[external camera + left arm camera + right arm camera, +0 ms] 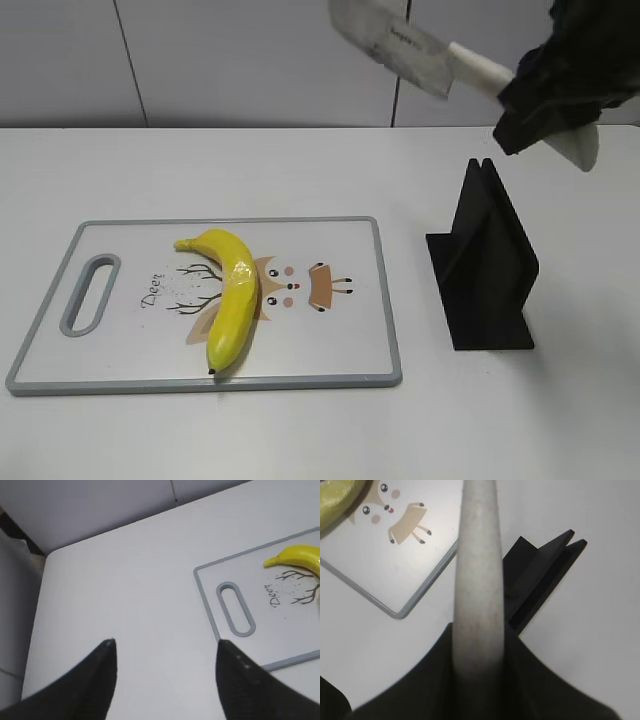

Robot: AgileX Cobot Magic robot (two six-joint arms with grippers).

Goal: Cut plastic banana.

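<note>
The plastic banana (232, 296), glossy yellow with a dark tip, lies along the middle of the white cutting board (120, 362); its stem end shows in the left wrist view (299, 557) and a bit of it in the right wrist view (335, 500). My right gripper (545, 95) is shut on the pale handle of a knife (477, 580) and holds it high above the table at the back right, blade (388, 42) pointing left. My left gripper (165, 647) is open and empty over bare table left of the board (210, 605).
A black knife stand (482, 262) sits on the table right of the board, below the raised knife; it also shows in the right wrist view (540, 575). The board has a grey rim, a handle slot (90, 292) at its left end and a deer drawing.
</note>
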